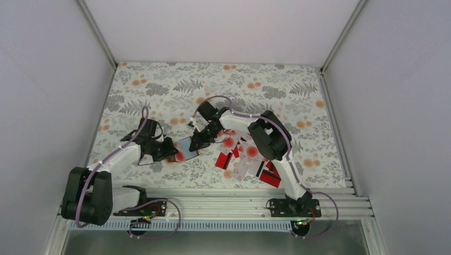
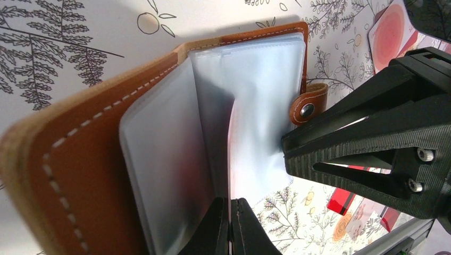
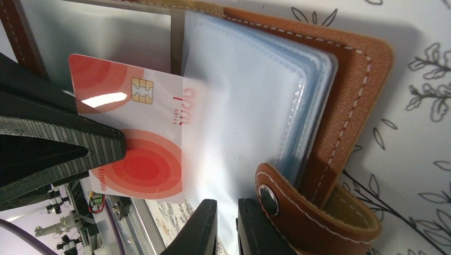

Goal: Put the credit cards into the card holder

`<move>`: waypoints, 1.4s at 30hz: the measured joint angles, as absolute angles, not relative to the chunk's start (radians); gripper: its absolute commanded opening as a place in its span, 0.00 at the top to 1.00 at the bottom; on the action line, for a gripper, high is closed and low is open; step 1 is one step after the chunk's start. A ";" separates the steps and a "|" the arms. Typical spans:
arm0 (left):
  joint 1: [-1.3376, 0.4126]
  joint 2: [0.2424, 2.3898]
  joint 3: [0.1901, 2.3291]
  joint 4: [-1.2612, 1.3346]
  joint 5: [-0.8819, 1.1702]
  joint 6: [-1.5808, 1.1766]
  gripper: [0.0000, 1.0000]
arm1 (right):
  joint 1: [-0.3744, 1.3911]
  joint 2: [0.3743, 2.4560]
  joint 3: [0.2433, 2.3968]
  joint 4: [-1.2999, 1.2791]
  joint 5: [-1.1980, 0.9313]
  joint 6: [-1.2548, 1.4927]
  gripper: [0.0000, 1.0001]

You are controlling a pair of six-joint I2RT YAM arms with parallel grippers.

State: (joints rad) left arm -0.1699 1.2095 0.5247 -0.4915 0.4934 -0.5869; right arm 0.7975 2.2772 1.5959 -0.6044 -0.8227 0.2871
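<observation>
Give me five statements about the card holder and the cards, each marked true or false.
1. The card holder lies open. True.
2. The card at it is solid red. False: it is white with red circles and a chip.
3. That card sits fully inside a sleeve. False: its chip end sticks out.
4. The snap strap is fastened. False: it hangs undone.
5. More credit cards lie loose on the table. True.

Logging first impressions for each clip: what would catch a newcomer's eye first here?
The open brown card holder mid-table, pinched at a clear pocket by the right gripper. The left gripper holds a white card with red circles, partly slid into a pocket. A scatter of red and white cards lies beside the right arm.
</observation>
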 measured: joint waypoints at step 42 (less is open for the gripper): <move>-0.141 1.224 0.491 -0.375 0.487 -0.618 0.98 | 0.797 2.271 1.581 -0.595 -0.823 0.243 0.89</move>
State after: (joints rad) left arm -0.1410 1.2236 0.4911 -0.3748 0.4870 -0.6182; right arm 0.7971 2.2707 1.5810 -0.5949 -0.8230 0.2432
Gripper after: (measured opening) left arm 0.028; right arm 0.112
